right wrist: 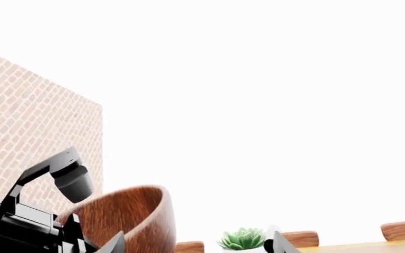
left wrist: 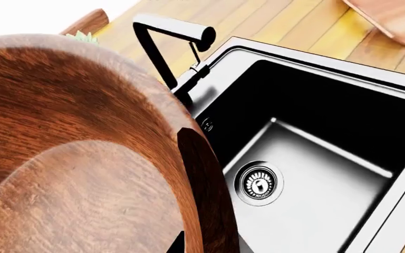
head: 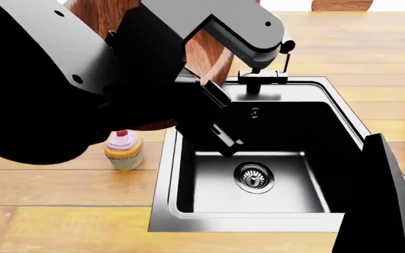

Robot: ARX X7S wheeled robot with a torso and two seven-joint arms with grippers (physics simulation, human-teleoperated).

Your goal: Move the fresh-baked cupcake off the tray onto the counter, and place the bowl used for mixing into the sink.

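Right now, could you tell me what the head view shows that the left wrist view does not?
Only the head view shows the cupcake, standing on the counter left of the sink, plus the left arm reaching over the basin. Both views show a bit of the tray beside the sink. Both show the bowl, the sink's drain and the faucet.

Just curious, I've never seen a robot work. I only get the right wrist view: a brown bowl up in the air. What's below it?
Observer: The left wrist view shows the black sink just beside and below the bowl, its round drain in sight.
Visitor: And the cupcake?
Observer: In the head view the cupcake stands upright on the counter, left of the sink, not on the tray.
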